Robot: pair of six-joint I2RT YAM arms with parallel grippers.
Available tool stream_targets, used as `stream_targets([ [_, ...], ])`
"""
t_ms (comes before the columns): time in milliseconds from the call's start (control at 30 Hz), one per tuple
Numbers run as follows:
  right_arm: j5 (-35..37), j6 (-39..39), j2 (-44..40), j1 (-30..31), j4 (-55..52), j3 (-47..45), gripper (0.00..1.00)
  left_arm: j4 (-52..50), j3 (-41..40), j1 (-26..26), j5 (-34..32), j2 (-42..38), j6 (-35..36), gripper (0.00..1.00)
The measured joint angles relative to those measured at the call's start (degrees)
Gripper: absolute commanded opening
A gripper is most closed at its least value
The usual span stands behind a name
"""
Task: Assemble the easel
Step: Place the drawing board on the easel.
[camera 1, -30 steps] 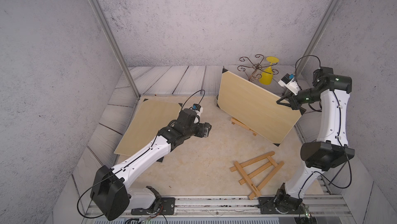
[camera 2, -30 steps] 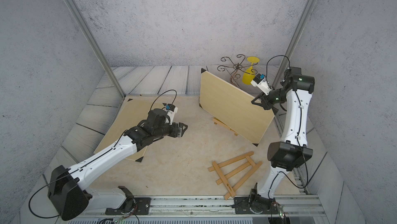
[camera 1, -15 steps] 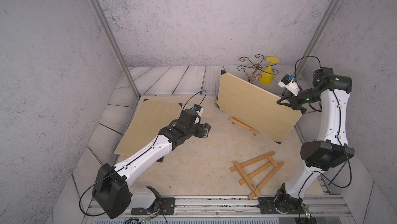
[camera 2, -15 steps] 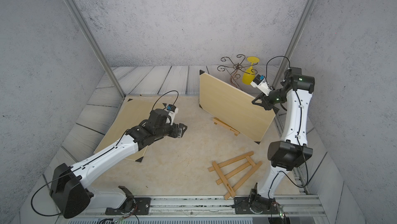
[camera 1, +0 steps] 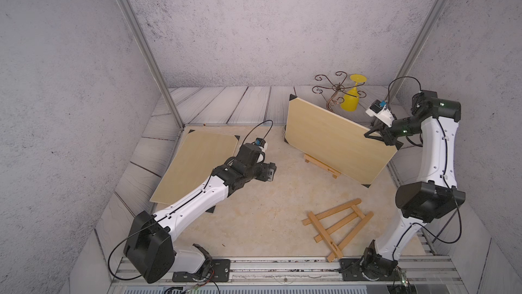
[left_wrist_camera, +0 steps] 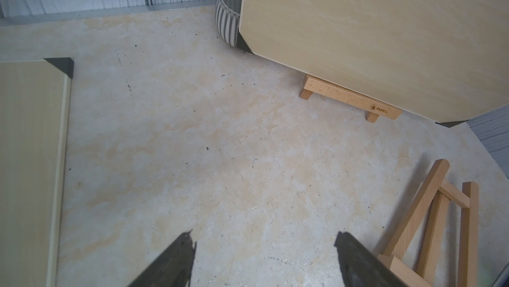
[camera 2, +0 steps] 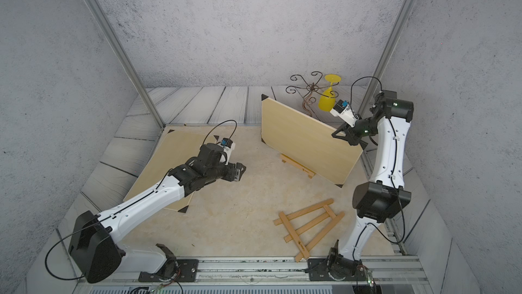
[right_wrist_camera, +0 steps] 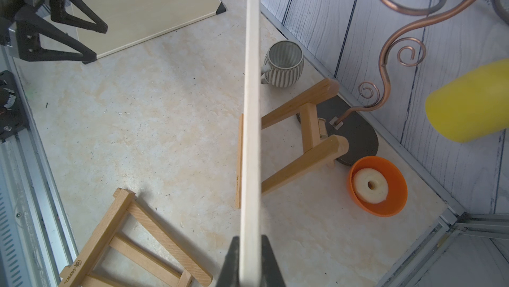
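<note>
Right wrist view — pinching upright board (right_wrist_camera: 252, 79) by its top edge with right gripper (right_wrist_camera: 249, 240), likely steadying it on standing easel (right_wrist_camera: 297, 105) behind. Holding left gripper (left_wrist_camera: 264, 237) jaws apart above table (left_wrist_camera: 192, 134), between flat board (camera 1: 197, 162) and upright one — probably readying for second easel (camera 1: 332, 210), lying flat near front.

2 boards (camera 1: 324, 137) (camera 1: 197, 160), 2 easels (camera 1: 336, 227) (camera 1: 322, 164)

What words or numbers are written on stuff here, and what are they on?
"Maries" (last letters a bit soft), beside a small round logo: on the front ledge of the standing easel, under the board.
A similar mark on the flat easel: turned sideways and too blurred to read.
In both top views it is too small.
No other text or numbers show.
</note>
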Motion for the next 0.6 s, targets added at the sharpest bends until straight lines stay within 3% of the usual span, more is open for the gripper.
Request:
stream_targets([
  [600, -0.94, 9.73, 1.84, -0.46, 1.05, 2.03, 0.0, -0.35, 0.0, 0.35, -1.22, 1.18, 0.39, 0.85],
])
